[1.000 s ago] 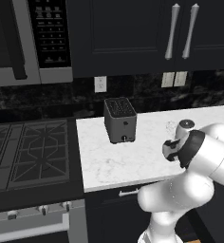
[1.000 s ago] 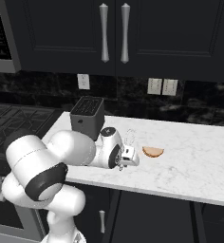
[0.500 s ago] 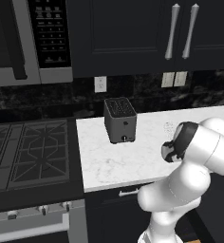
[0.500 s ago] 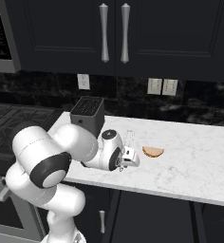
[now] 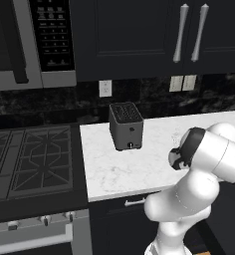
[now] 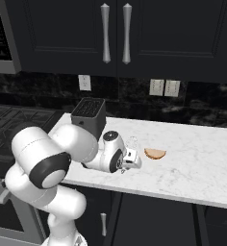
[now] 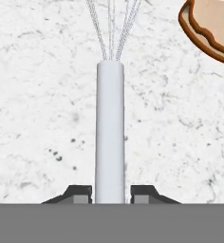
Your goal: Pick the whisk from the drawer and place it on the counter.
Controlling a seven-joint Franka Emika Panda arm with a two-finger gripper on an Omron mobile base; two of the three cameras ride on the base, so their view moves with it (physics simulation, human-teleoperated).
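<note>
The pincer [image 7: 111, 193] is open around the whisk [image 7: 109, 133] at the lower end of its pale handle, one dark tip sitting on each side of the shaft with a small gap showing. From the hand camera the handle is running straight toward 12 o'clock, with the thin wires fanning out beyond it over the white marble surface [image 7: 38, 95]. Holding it low on the handle left the wire head free, so it could be set down without the fingers crowding the surface. The whisk is already resting on the marble.

A tan bread slice [image 7: 211, 26] is lying at about 3 o'clock from the whisk head, near but apart from the wires. That is probably why the whisk was set down to the side of it, on bare marble.

In the right base view the arm is folding forward over the front of the surface [image 6: 197, 163], elbow bulging toward the camera and the wrist turned so the pincer [image 6: 132, 159] is pointing across the marble toward the bread [image 6: 155, 153]. The toaster [image 6: 89, 116] is standing at about 10 o'clock from the hand, well clear. In the left base view the forearm is hiding the hand; the toaster [image 5: 126, 126] is sitting back on the surface [image 5: 114, 169].

The placing step looks close to done, with only backing away remaining.
</note>
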